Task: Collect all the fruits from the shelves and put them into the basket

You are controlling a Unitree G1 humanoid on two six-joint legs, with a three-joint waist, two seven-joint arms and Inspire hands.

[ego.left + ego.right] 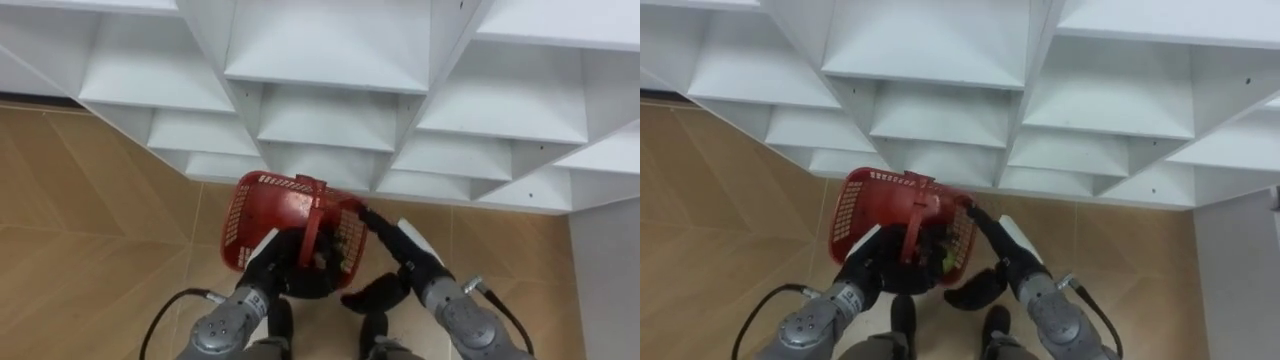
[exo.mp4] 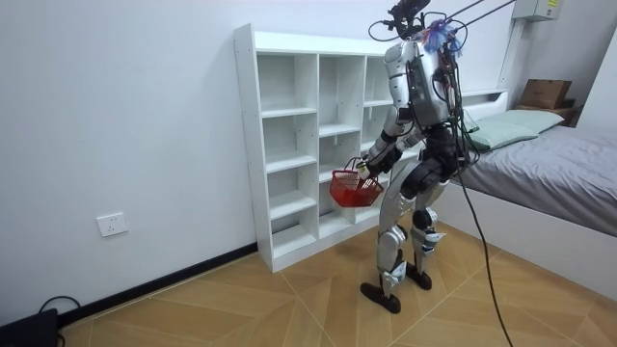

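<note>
Left hand (image 1: 268, 258) first: it's tucked against the near side of the red basket (image 1: 258, 205), right by the lower end of the basket's handle. It's buried in there, so I can't tell if it's clamped on the handle or just propping the basket. Right hand (image 1: 385, 235) comes in from the other side and meets the basket's right rim. It's open, not gripping.

The basket is up off the floor (image 1: 90, 200), tilted, hanging in front of the bottom shelves of the white closet (image 1: 330, 120). In the room view I'm standing upright, close to the closet's front, with the basket at thigh height and the bed (image 2: 569, 164) behind me.

Progress: the basket is at the closet, so the approach looks done. Every compartment I can see is bare white board, with no fruit on any shelf edge. There's a small yellow-green patch (image 1: 947, 262) low inside the basket. It may be a fruit already in, but I can't be sure. My read is that either the picking hasn't begun or it's nearly finished.
</note>
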